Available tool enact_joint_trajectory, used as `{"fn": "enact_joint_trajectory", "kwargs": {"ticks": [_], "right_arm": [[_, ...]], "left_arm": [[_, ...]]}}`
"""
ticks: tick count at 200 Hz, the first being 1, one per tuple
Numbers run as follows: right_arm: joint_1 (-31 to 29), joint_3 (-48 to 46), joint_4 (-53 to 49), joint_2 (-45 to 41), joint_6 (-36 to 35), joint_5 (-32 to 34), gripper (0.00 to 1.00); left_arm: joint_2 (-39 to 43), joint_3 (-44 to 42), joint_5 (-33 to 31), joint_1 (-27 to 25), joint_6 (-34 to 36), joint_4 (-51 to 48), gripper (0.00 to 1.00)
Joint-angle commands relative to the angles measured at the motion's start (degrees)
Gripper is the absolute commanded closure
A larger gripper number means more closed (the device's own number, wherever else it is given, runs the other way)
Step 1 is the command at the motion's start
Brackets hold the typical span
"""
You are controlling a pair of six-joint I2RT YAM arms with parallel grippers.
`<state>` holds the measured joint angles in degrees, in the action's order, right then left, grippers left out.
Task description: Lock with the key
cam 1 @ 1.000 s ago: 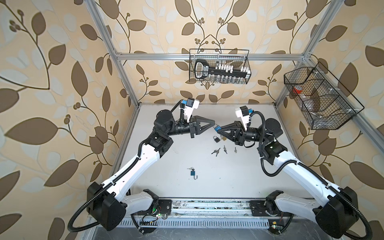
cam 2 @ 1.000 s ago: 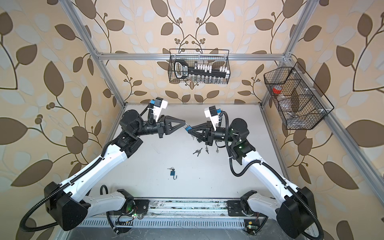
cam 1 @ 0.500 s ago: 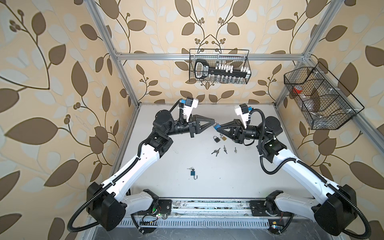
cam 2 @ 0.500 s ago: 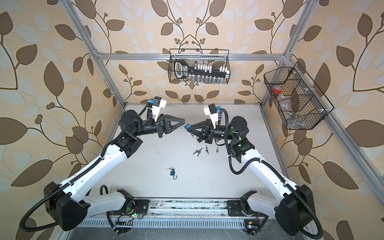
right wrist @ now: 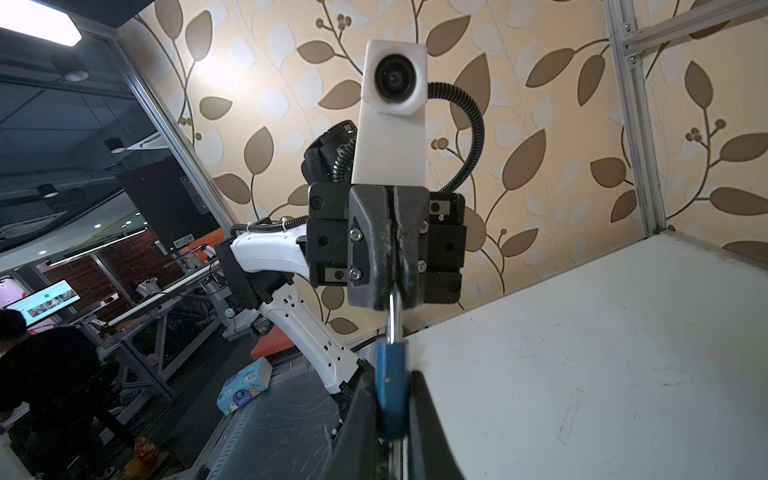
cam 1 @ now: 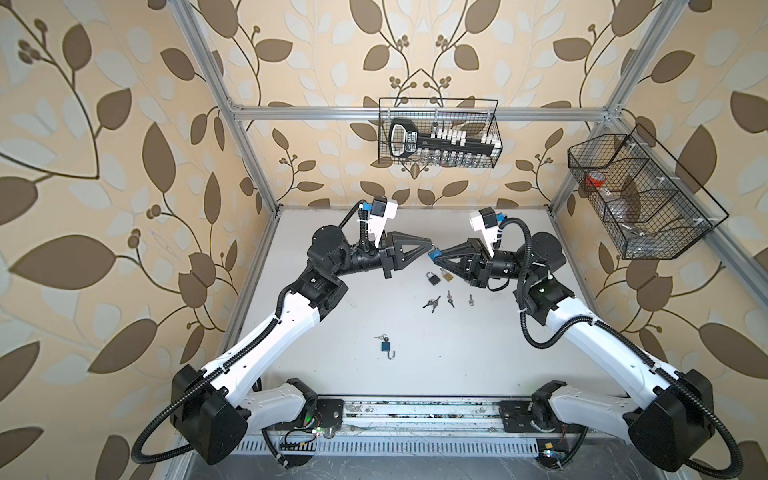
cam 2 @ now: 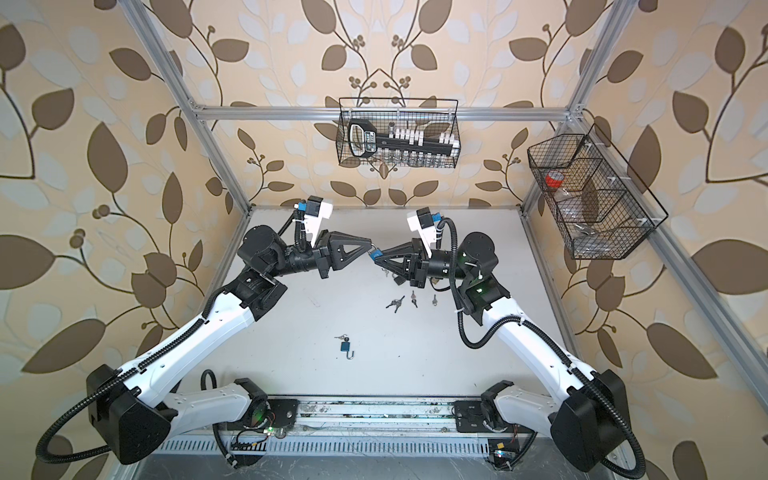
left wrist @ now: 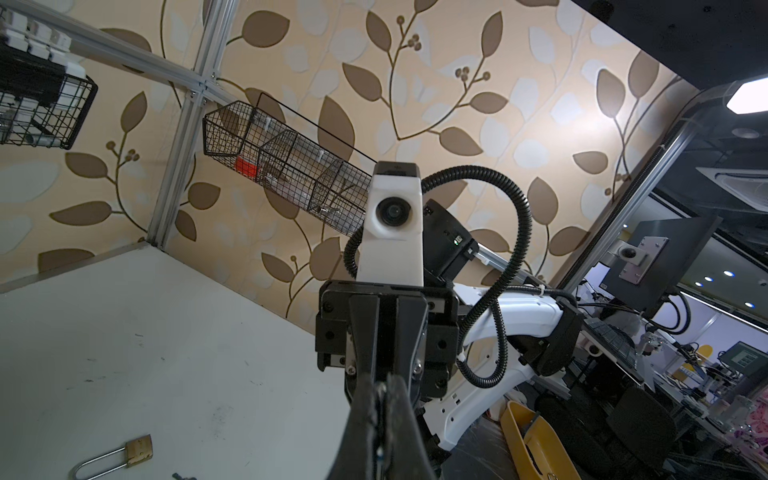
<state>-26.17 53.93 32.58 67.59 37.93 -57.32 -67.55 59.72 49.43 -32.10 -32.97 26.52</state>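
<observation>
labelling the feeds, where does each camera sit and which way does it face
Top views: above the arm bases, looking down at the table; left arm and right arm whole, left gripper and right gripper meeting on the blue padlock.
Left wrist: on the left arm, facing the right gripper and its camera; own shut fingers show.
Right wrist: on the right arm, facing the left gripper; own fingers clamp the padlock's body.
Shared: each wrist view shows the opposite camera.

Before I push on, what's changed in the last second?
The right gripper, carrying the blue padlock, edged slightly up the top views toward the left gripper, which pinches the shackle. No grip visibly changed. The left gripper, the black padlock and the loose keys stayed put.
</observation>
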Motion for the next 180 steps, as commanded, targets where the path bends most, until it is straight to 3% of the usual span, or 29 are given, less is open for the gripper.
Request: {"fn": "enact_joint_trajectory", "kwargs": {"ticks": [1, 39, 69, 87, 115, 137, 180], "right_arm": [[-0.39, 5.09, 5.92, -0.53, -1.27, 5.26, 1.0], [0.66, 4.34, 5.92, -2.01, -2.05, 6.8, 1.0], [0.62, 4.09, 2.07, -2.19, -6.1, 4.59, 1.0], [0.65, 3.14, -5.04, -3.55, -12.64, 4.15, 1.0], [0.68, -0.93, -14.62, -8.27, -23.42, 8.75, 0.66], [0.55, -5.01, -17.33, -12.18, -28.74, 15.06, 0.5], [0.34, -11.92, -15.23, -15.6, -31.69, 26.92, 0.43]], "left_arm": [[-1.8, -2.5, 9.3, -5.17, 2.16, -10.45, 1.0], [-1.15, -2.0, 9.96, -5.16, 4.67, -14.65, 1.0], [1.08, -0.87, 4.63, -4.86, 6.59, -16.8, 1.0], [2.6, 0.61, -0.05, -4.54, 6.67, -16.21, 1.0], [3.65, 3.94, -6.77, -4.36, 6.76, -16.62, 1.0], [3.78, 6.22, -12.56, -4.22, 8.17, -21.04, 1.0], [4.83, 7.73, -25.78, -4.28, 7.91, -28.71, 1.0]]}}
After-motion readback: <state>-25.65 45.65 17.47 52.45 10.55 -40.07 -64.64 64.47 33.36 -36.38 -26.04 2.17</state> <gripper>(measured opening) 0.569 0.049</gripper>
